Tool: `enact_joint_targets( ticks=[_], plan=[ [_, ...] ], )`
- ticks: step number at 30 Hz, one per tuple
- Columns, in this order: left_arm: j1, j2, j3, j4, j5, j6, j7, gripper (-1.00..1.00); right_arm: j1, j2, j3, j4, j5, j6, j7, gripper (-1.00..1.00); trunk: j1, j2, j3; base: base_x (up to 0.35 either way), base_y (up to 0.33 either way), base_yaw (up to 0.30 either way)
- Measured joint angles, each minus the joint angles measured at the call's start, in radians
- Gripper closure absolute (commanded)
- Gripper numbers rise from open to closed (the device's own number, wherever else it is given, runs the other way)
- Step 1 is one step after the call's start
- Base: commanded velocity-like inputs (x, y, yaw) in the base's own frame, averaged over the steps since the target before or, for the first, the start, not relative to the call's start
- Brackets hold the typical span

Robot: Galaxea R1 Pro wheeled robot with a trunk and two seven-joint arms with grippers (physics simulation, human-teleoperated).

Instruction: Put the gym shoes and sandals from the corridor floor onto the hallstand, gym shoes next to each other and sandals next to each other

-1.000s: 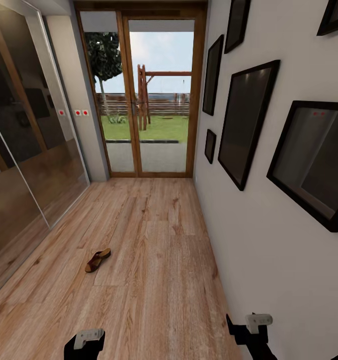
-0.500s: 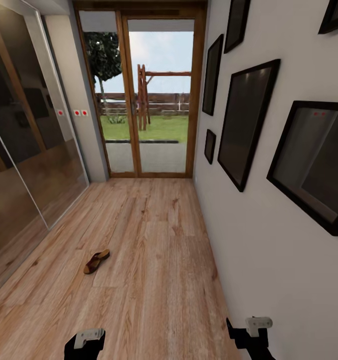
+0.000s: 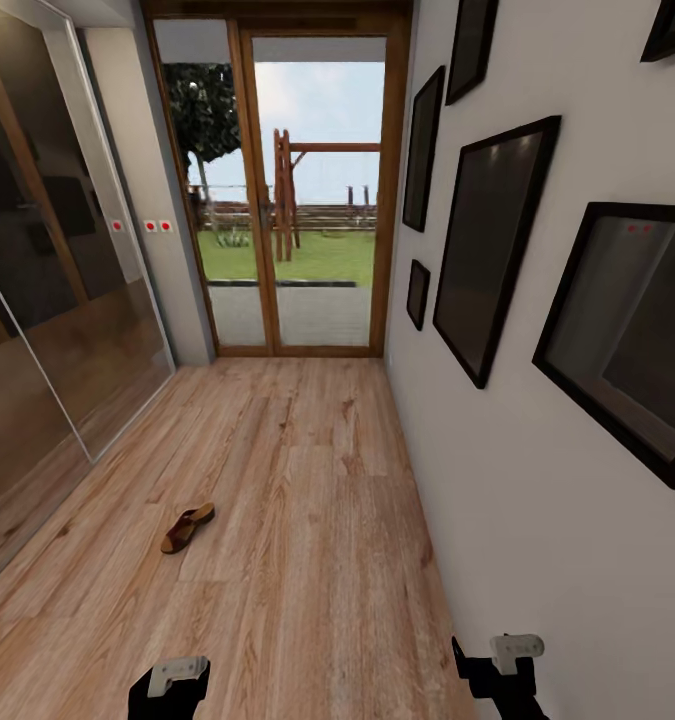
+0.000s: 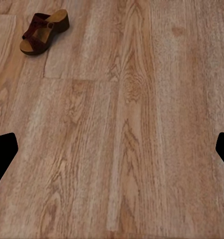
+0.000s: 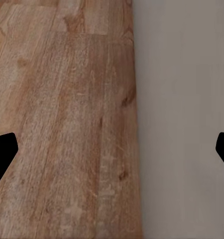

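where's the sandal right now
In the head view the sandal lies alone on the wood floor, left of the corridor's middle, nearer the mirrored doors than the picture wall, ahead of the left pincer.

One dark brown sandal (image 3: 188, 527) with a tan insole lies flat on the light-brown plank corridor floor (image 3: 307, 520), left of centre, angled diagonally.

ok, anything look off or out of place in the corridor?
One sandal lies alone on the corridor floor, angled across the planks, upright on its sole. No spill or damage visible. Both grippers, left and right, are open over bare boards.
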Motion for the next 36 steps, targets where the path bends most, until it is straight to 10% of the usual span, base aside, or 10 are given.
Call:
enact_joint_targets(
  ticks=[17,36],
  plan=[
    [0.000,0.003,0.006,0.000,0.001,-0.002,0.002,-1.00,0.000,0.000,0.096,0.000,0.001,-0.002,-0.002,-1.00,0.000,0.000,0.000,0.068,-0.001,0.000],
    [0.000,0.005,0.010,0.000,0.003,-0.003,0.003,-1.00,0.000,-0.001,0.108,0.000,0.001,-0.002,-0.002,-1.00,0.000,0.000,0.000,0.063,0.000,0.000]
  ],
)
